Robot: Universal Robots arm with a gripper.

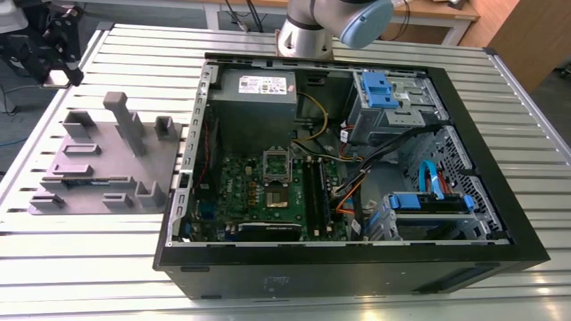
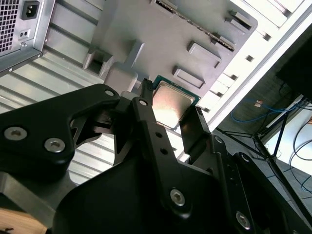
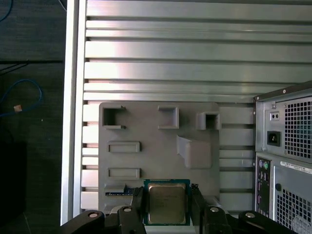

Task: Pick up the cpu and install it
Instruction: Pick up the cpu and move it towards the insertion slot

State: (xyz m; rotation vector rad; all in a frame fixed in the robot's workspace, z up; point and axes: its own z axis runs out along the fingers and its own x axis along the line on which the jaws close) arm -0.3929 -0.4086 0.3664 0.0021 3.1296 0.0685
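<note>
Watching remotely, I see my gripper (image 3: 166, 195) clenched on the cpu (image 3: 166, 204), over the grey tray (image 3: 156, 146) beside the computer case (image 3: 287, 146).

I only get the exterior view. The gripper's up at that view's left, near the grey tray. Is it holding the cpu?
Observer: Yes. In both wrist views the cpu sits in the gripper, with a finger against each of two opposite edges.
Operator: Which face shows?
Observer: Its silver metal top faces both wrist cameras, with a green board rim around it.
Operator: Skewed in the grip?
Observer: No. In the first wrist view its edges run parallel to the fingers, with the grey tray behind it.
</note>
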